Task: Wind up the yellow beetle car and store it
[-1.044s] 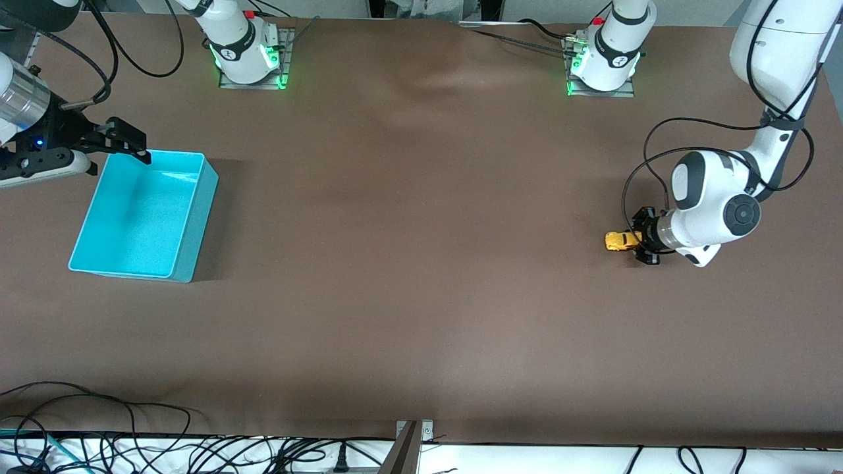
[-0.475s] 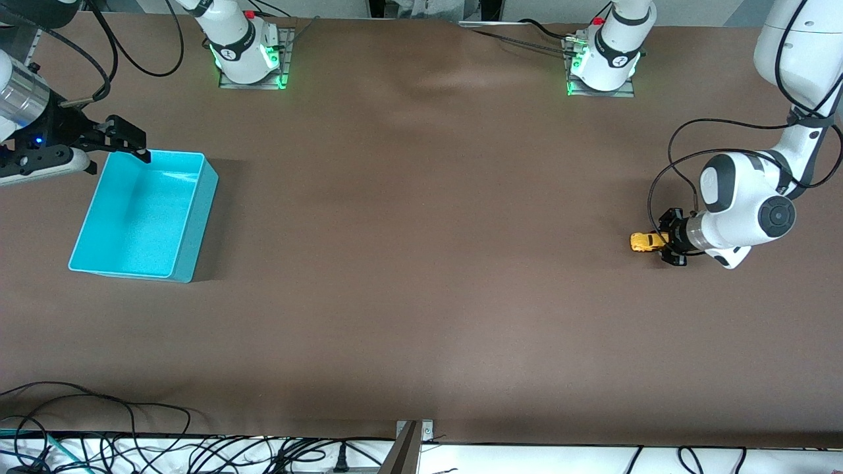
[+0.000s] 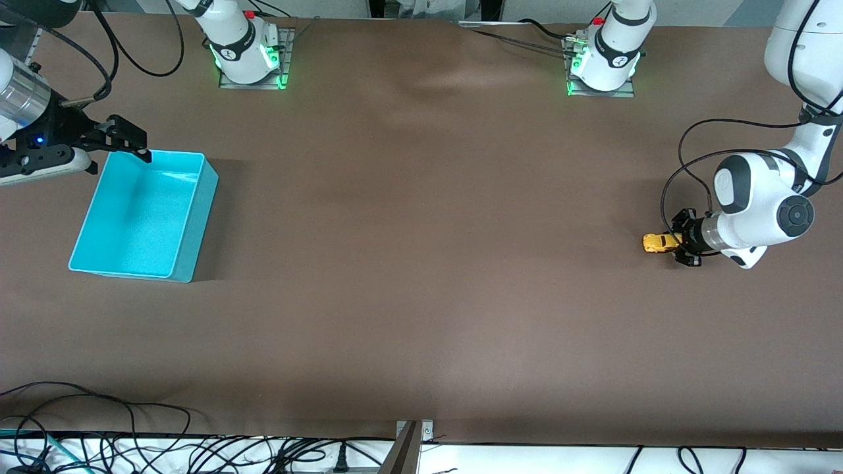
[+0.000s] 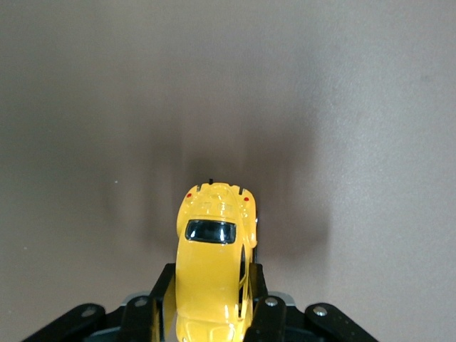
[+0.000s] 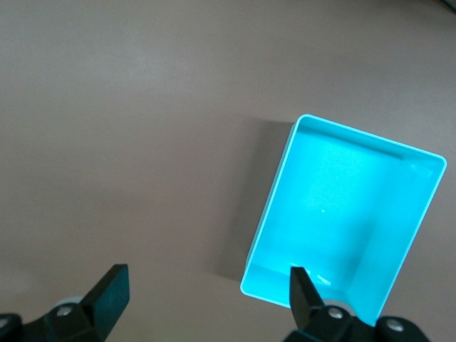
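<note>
Brown table (image 3: 421, 263): our left gripper (image 3: 678, 240) clamps yellow beetle car (image 3: 660, 243) low on it; right gripper (image 3: 118, 146) waits, jaws apart, over empty turquoise bin (image 3: 197, 217); storing remains.

yellow beetle car (image 3: 660, 243) | glossy, dark windows | upright, low at the table | left arm's end
</note>
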{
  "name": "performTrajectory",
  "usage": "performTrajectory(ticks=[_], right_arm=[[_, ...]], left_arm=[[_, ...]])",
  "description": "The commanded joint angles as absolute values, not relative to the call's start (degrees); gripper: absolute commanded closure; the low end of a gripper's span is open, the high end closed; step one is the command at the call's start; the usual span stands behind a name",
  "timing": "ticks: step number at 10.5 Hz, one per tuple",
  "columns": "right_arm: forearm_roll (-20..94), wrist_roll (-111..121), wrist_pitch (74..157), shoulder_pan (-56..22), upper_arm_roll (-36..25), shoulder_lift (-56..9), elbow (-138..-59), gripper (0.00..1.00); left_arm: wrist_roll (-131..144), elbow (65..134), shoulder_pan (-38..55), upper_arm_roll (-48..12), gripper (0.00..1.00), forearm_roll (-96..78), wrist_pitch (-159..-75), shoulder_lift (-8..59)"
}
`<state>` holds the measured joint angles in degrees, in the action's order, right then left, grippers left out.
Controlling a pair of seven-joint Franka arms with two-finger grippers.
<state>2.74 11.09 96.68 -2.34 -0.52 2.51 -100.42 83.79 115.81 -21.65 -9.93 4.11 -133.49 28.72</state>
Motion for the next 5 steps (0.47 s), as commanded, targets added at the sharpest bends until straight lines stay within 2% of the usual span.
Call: performTrajectory(ticks=[1,5], right_arm=[[3.8,12.0,97.2,-2.1,-0.4,4.0,-101.8,0.0],[3.8,11.9,97.5,-2.1,-0.7,4.0,-102.0,0.0]], left_arm=[[83.0,113.6,-22.4,-9.3,1.0,6.1,-135.2,33.7],[83.0,113.0,-22.4,-9.1,1.0,6.1,-135.1,33.6]])
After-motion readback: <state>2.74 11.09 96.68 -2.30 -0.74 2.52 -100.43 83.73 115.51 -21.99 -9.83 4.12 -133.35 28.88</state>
